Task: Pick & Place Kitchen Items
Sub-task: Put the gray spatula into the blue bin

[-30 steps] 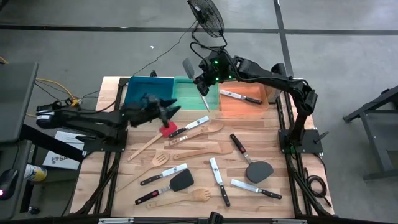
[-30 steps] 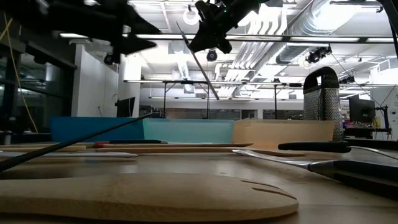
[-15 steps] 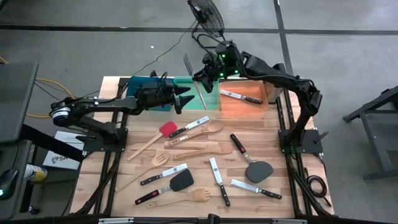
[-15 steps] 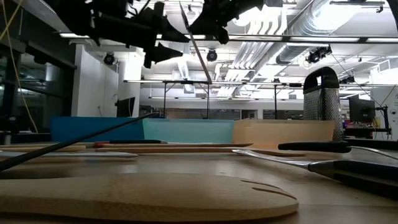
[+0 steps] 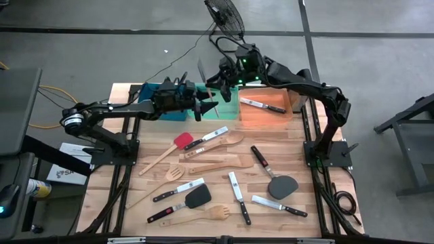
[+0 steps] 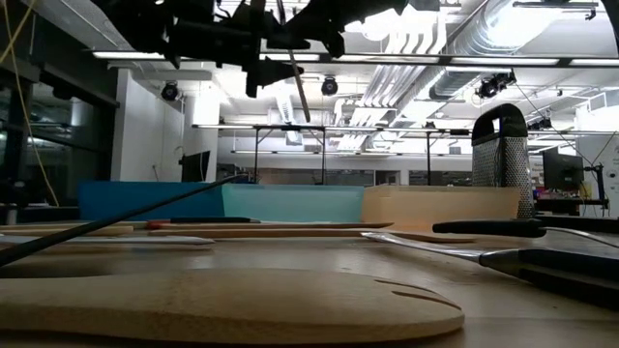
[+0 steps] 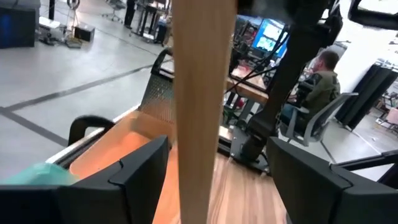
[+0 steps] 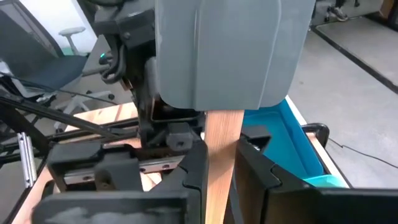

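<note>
My right gripper (image 5: 224, 76) is shut on a spatula with a grey head (image 5: 201, 68) and a pale wooden handle (image 7: 199, 106), high above the green bin (image 5: 227, 112). My left gripper (image 5: 209, 107) is open beside it. Its two fingers (image 7: 137, 177) stand on either side of the handle without touching it. More wooden spoons, spatulas, black-handled knives, black turners and a red-headed spatula (image 5: 182, 141) lie flat on the wooden table (image 5: 298, 230). My right gripper pinches the wooden handle (image 8: 222, 149) between its two fingers, just below the grey head (image 8: 230, 50). The fingers lie across the handle. The spatula stands nearly upright, head up, and its handle (image 6: 300, 92) hangs below the fingers, clear of the bins.
A blue bin (image 5: 157, 95), the green bin and an orange bin (image 5: 271, 115) stand in a row at the table's far edge. A knife (image 5: 263, 105) lies in the orange bin. A fan (image 5: 225, 17) stands behind the table. A seated person (image 7: 320, 87) shows beyond the table.
My left gripper has risen and gone from above the red-headed spatula toward the table's far right, up to the held spatula, and its open fingers now straddle the handle. My right gripper has drawn slightly toward the far edge, and the spatula has tipped more upright.
</note>
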You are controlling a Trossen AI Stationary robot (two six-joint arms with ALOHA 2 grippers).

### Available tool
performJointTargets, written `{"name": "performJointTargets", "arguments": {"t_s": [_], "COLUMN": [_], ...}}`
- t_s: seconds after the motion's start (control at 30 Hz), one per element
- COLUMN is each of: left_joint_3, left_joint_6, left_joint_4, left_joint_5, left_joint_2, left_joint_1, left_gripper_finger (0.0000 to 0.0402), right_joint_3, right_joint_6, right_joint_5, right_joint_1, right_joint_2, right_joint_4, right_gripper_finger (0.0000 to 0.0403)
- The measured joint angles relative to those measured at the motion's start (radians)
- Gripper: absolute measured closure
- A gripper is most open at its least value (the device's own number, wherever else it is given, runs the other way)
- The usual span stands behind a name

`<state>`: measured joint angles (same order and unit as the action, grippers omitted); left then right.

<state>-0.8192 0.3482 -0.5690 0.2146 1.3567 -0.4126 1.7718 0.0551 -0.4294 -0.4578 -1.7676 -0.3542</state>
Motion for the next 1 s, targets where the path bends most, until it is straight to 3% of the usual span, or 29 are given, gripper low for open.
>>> {"name": "performJointTargets", "arguments": {"t_s": [0.13, 0.37, 0.6, 0.83, 1.0], "left_joint_3": [0.000, 0.000, -0.001, -0.001, -0.001], "left_joint_6": [0.000, -0.008, -0.026, -0.030, -0.046], "left_joint_4": [0.006, 0.034, 0.056, 0.146, 0.318], "left_joint_5": [-0.001, -0.004, -0.012, -0.049, -0.113], "left_joint_2": [0.000, 0.000, -0.002, -0.020, -0.091], "left_joint_1": [0.000, -0.002, -0.001, -0.014, -0.055], "left_gripper_finger": [0.0192, 0.0346, 0.0342, 0.0342, 0.0342], "right_joint_3": [0.000, 0.000, 0.000, 0.000, 0.000], "right_joint_6": [0.001, 0.003, -0.001, -0.002, 0.000], "right_joint_5": [0.002, 0.000, 0.003, 0.112, 0.224], "right_joint_1": [-0.001, -0.002, -0.002, -0.004, -0.009], "right_joint_2": [0.000, 0.000, -0.002, 0.005, 0.030], "right_joint_4": [-0.002, -0.006, -0.014, -0.054, -0.117], "right_gripper_finger": [0.0360, 0.0360, 0.0350, 0.0194, 0.0130]}}
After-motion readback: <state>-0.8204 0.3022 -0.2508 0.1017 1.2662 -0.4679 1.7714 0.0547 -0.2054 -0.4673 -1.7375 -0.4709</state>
